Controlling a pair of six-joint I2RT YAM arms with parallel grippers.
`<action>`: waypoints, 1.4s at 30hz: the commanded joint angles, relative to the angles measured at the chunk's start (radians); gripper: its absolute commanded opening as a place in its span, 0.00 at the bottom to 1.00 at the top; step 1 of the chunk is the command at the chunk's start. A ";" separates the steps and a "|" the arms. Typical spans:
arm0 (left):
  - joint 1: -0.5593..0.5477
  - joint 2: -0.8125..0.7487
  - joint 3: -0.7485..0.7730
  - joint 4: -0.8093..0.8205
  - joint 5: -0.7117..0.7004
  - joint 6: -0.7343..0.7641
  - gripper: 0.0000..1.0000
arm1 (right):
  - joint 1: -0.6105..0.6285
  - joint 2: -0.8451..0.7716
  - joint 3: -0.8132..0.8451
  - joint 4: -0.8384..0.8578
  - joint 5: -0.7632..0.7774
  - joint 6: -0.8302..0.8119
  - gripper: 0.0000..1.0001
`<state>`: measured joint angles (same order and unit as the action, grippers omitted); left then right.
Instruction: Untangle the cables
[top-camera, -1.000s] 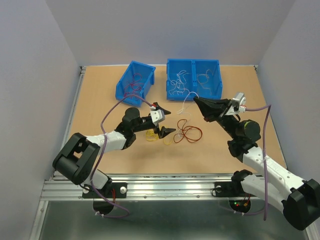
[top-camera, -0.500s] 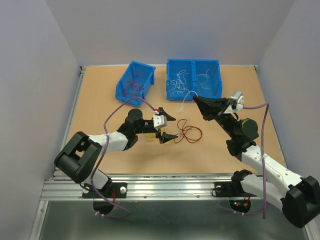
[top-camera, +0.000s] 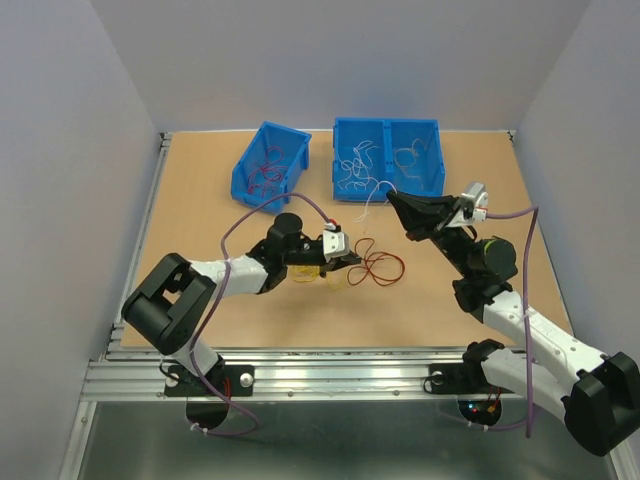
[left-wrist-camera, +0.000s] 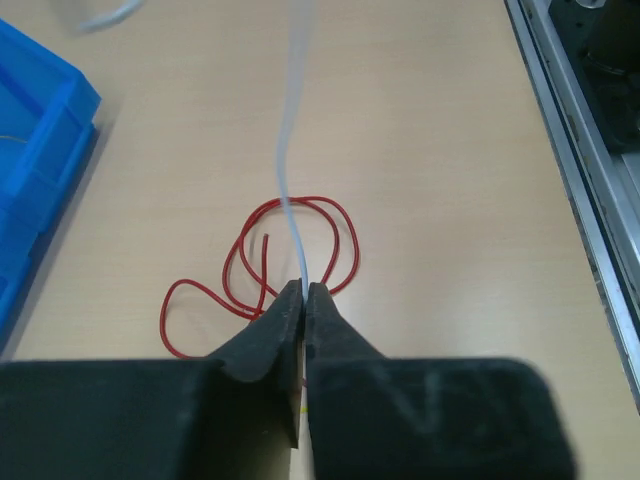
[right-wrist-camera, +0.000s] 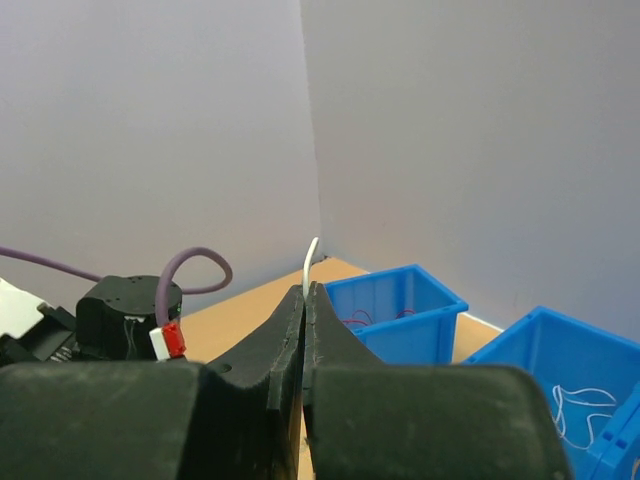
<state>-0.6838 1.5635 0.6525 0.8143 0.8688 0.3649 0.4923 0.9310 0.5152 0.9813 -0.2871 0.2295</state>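
The white wire (left-wrist-camera: 302, 50) hangs off the table, stretched between my two claws. My left claw (left-wrist-camera: 303, 290) is clenched on its lower end and my right claw (right-wrist-camera: 304, 292) on its upper end, where a long piece arches out past the fingertips and hangs down. From the overhead camera the right claw sits at about 1 o'clock from the left one. Just beyond the left fingertips, at about 3 o'clock, the red wire (left-wrist-camera: 310, 199) lies in loose loops flat on the wooden table (top-camera: 200, 220). The yellow wire (top-camera: 312, 272) curls right beneath that claw, partly hidden. I judge all three to be light, limp and springy, and likely to slip through a pinch. They look best taken near a free end, and a pull should be slow so the loops do not snag. At 12 o'clock stand a single blue bin (top-camera: 243, 178) holding red strands and a double blue bin (top-camera: 425, 185) holding white ones. I can read no brand, label or writing anywhere.
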 joint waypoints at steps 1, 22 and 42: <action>-0.011 -0.039 0.067 -0.055 -0.011 0.052 0.00 | 0.003 0.003 -0.003 0.030 -0.003 -0.071 0.00; 0.027 -0.347 0.185 -0.415 -0.353 -0.012 0.00 | 0.002 0.178 0.157 -0.408 -0.509 -0.401 0.00; 0.063 -0.408 0.193 -0.429 -0.301 -0.078 0.00 | 0.002 0.451 0.318 -0.421 -0.689 -0.521 0.04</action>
<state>-0.6277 1.1839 0.8013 0.3477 0.5320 0.3080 0.4923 1.3651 0.7532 0.5377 -0.9234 -0.2745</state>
